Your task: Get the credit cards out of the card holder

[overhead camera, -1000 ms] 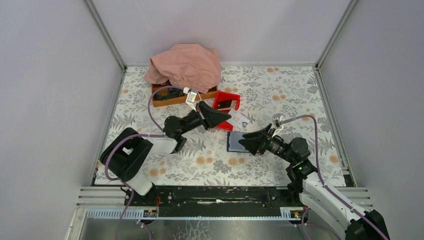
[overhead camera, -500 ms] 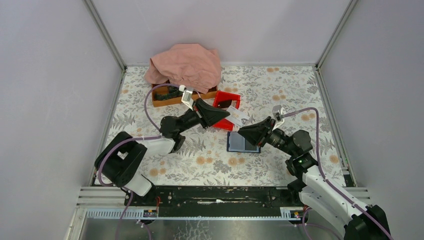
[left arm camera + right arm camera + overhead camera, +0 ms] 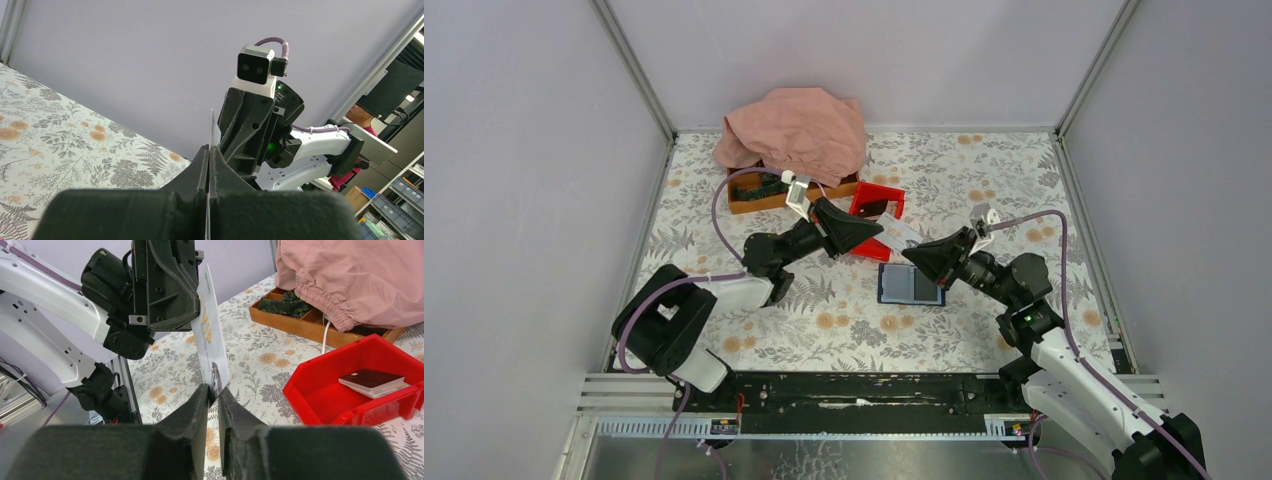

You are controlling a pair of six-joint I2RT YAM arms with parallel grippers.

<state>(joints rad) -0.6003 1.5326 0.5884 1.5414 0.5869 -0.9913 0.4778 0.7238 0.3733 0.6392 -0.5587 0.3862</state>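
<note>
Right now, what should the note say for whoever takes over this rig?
Left pincer: shut on one end of a thin white card with gold lettering, held in the air.
Right pincer: closing on the same card's other end.
Blue-grey folding card holder: lying open on the floral table, free of both pincers.
Red plastic bin: holds a dark flat stack.
Done: this card is out.
Left: one pincer releases and the card is set down. Whether the holder has more cards cannot be told.

Thin card point(image 3: 212, 129) edge-on in left gripper point(image 3: 209, 152)
</note>
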